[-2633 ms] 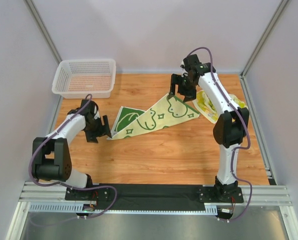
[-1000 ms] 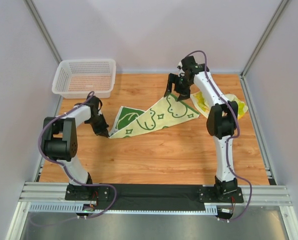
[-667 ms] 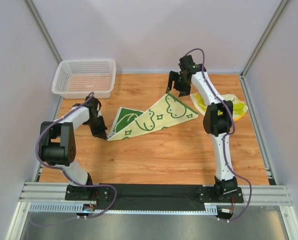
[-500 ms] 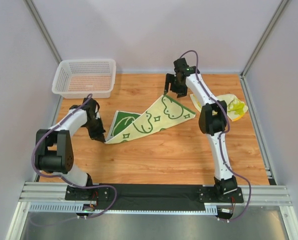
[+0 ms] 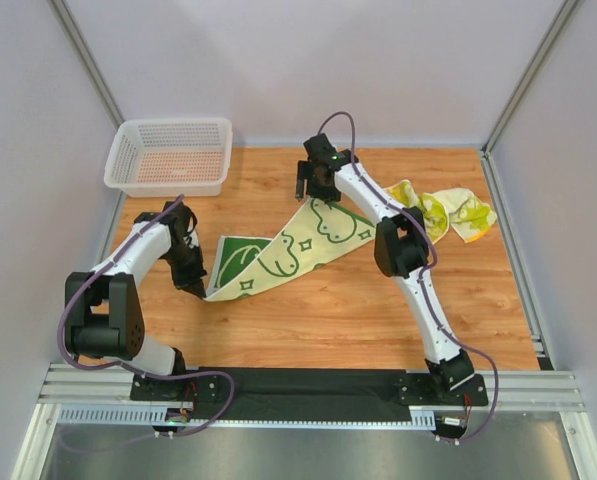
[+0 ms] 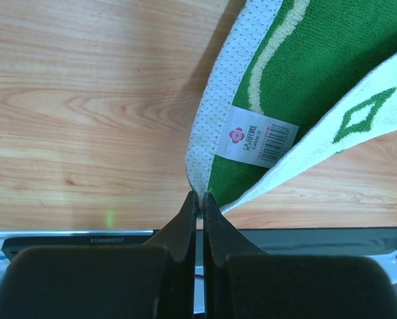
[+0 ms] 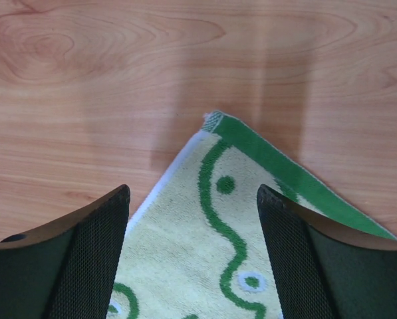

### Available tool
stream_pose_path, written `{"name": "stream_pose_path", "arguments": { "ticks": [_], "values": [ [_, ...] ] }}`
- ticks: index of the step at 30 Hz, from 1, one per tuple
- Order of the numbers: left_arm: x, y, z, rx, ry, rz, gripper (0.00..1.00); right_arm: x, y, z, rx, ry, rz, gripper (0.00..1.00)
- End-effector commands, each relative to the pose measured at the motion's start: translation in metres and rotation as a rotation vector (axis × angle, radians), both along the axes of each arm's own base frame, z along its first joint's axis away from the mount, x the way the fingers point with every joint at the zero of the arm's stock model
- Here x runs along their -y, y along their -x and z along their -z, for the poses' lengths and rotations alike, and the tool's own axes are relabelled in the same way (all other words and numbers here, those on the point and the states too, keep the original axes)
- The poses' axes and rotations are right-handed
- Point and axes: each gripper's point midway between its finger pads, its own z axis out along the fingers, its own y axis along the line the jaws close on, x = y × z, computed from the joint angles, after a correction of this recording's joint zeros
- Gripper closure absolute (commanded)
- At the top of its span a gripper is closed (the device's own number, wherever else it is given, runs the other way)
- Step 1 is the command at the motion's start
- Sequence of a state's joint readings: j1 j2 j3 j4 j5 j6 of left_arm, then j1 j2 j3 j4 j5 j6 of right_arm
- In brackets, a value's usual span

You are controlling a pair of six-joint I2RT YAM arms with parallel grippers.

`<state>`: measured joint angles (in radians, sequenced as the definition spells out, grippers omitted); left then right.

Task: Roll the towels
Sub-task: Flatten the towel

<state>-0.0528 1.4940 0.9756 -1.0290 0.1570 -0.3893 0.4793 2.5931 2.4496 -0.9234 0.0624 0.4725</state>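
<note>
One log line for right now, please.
towel: unrolled | left fingers: shut on its near corner | right fingers: open over far corner | second towel: crumpled, far right

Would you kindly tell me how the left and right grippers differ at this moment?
The left gripper is shut, pinching the towel by one corner; the right gripper is open and holds nothing. The left gripper is at the towel's near end, while the right gripper is at its far end, with that corner showing between its fingers. Both are at corners of the same towel.
</note>
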Motion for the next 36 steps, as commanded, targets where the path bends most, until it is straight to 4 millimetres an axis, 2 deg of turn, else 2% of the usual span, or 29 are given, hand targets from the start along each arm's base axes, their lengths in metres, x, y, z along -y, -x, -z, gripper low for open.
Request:
{"name": "stream_pose_path", "arguments": {
  "ticks": [1, 6, 9, 12, 13, 15, 16, 17, 18, 20, 24, 25, 26, 27, 28, 31, 32, 34, 35, 36],
  "values": [
    [0.005, 0.007, -0.001, -0.016, 0.027, 0.030, 1.00, -0.005, -0.025, -0.014, 0.130, 0.031, 0.077, 0.22],
    [0.008, 0.006, -0.002, -0.010, 0.046, 0.038, 1.00, 0.007, -0.029, 0.006, 0.134, 0.116, 0.129, 0.24],
    [0.010, 0.006, -0.001, -0.016, 0.058, 0.042, 1.00, 0.010, -0.025, 0.027, 0.098, 0.155, 0.117, 0.32],
    [0.011, 0.005, 0.002, -0.025, 0.064, 0.048, 1.00, 0.010, -0.012, 0.044, 0.054, 0.200, 0.085, 0.48],
    [0.011, 0.003, 0.002, -0.024, 0.065, 0.049, 1.00, 0.010, -0.009, 0.046, 0.040, 0.197, 0.082, 0.58],
    [0.012, 0.002, 0.005, -0.028, 0.071, 0.051, 1.00, 0.013, -0.003, 0.051, 0.017, 0.208, 0.076, 0.67],
    [0.012, 0.002, 0.007, -0.035, 0.071, 0.052, 1.00, 0.013, -0.002, 0.051, 0.014, 0.211, 0.071, 0.77],
    [0.012, 0.001, 0.008, -0.037, 0.071, 0.054, 1.00, 0.013, -0.002, 0.049, 0.014, 0.212, 0.070, 0.81],
    [0.011, -0.002, 0.007, -0.027, 0.068, 0.058, 1.00, 0.013, -0.002, 0.041, 0.022, 0.208, 0.067, 0.85],
    [0.008, -0.004, 0.009, -0.026, 0.050, 0.066, 1.00, 0.012, -0.003, 0.030, 0.040, 0.200, 0.063, 0.99],
    [0.008, -0.016, 0.006, -0.015, 0.053, 0.070, 1.00, 0.009, -0.011, -0.008, 0.091, 0.131, 0.068, 1.00],
    [0.009, -0.025, 0.000, 0.008, 0.057, 0.074, 1.00, 0.008, -0.012, -0.027, 0.116, 0.106, 0.068, 1.00],
    [0.009, -0.028, -0.001, 0.002, 0.057, 0.073, 1.00, 0.010, -0.014, -0.036, 0.127, 0.097, 0.072, 1.00],
    [0.009, -0.040, -0.008, 0.034, 0.054, 0.073, 1.00, 0.010, -0.017, -0.049, 0.155, 0.075, 0.077, 1.00],
    [0.009, -0.046, -0.010, 0.040, 0.053, 0.072, 1.00, 0.007, -0.018, -0.076, 0.193, 0.029, 0.072, 1.00],
    [0.010, -0.074, -0.026, 0.097, 0.050, 0.063, 1.00, 0.006, -0.024, -0.106, 0.235, -0.084, 0.059, 1.00],
    [0.013, -0.092, -0.039, 0.147, 0.059, 0.058, 1.00, 0.010, -0.028, -0.132, 0.274, -0.136, 0.065, 1.00],
    [0.015, -0.109, -0.046, 0.176, 0.068, 0.057, 1.00, 0.014, -0.030, -0.158, 0.300, -0.207, 0.048, 1.00],
    [0.015, -0.115, -0.052, 0.184, 0.066, 0.060, 1.00, 0.014, -0.026, -0.183, 0.330, -0.249, 0.027, 1.00],
    [0.016, -0.131, -0.068, 0.239, 0.069, 0.062, 1.00, 0.017, -0.025, -0.198, 0.354, -0.268, 0.022, 1.00]
  ]
}}
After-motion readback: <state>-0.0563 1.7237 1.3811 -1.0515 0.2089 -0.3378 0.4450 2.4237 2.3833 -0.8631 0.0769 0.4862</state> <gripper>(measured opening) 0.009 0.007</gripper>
